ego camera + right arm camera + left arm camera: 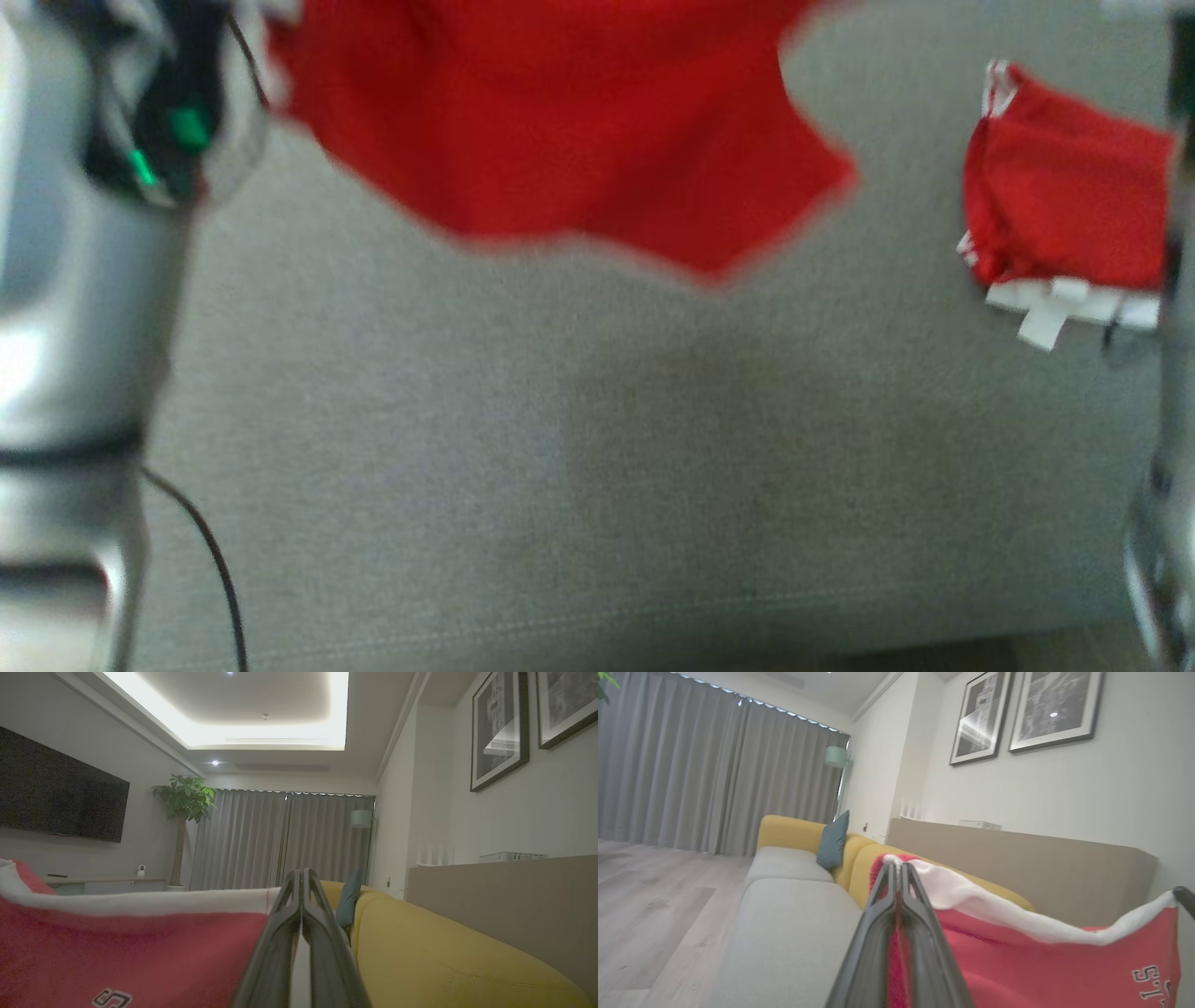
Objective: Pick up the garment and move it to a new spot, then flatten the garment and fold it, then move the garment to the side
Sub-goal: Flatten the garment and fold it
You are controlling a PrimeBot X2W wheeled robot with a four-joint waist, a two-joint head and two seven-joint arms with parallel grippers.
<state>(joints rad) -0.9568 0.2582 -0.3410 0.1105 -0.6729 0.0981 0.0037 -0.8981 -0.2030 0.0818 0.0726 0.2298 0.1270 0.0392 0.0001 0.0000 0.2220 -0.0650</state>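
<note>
Looks mid-carry: both jaws clamped on the garment (1041,961), which hangs between them above the sofa (560,467); next, lower it flat.

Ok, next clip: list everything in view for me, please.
garment: one, red with white band, stretched between both grippers
red piece: one, white trim, head view's right; maybe the same garment
sofa: one, grey seat, yellow back, under the garment
cushion: one, teal, against sofa back
framed pictures: two, black-and-white, wall
curtains: grey, far wall
television: one, black, wall
plant: one, green, beside curtains
left gripper: shut on garment's white band
right gripper: shut on garment's white band
</note>
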